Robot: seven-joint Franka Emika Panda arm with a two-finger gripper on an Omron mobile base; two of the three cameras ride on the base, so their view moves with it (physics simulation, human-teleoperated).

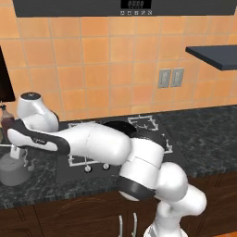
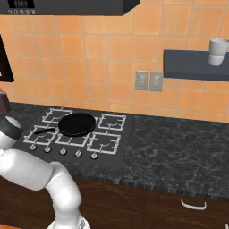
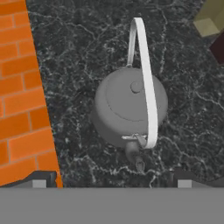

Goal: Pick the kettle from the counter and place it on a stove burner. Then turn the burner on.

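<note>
The counter (image 1: 203, 134), a dark speckled stone worktop, is seen running along the orange tiled wall, and the black cooktop (image 2: 85, 134) is set into it, with a black frying pan (image 2: 77, 124) resting over its middle. The white arm is stretched far to the left, over the left end of the counter, and the gripper (image 3: 111, 183) hangs directly above the kettle (image 3: 129, 107), with its jaws spread wide and nothing held between them. The kettle stands upright on the counter, left of the cooktop, near the front edge in the left base view (image 1: 14, 169), and the tiled floor shows on one side of it in the hand view. Its thin arched handle (image 3: 146, 83) stands up over the lid, and the short spout (image 3: 134, 158) points toward the fingertips. The stove burner (image 2: 57, 114) at the far left corner of the cooktop is free, but the pan lies just beside it. Several risks can be judged from here. If the jaws are not turned across the thin handle, the handle may be missed or may slip sideways when they are closed. A kettle held only by such a handle would probably swing, so it could strike the pan or be set crooked on the grate. The dark bottle (image 1: 5, 121) standing behind the kettle could also be knocked by the arm during the lift.
</note>
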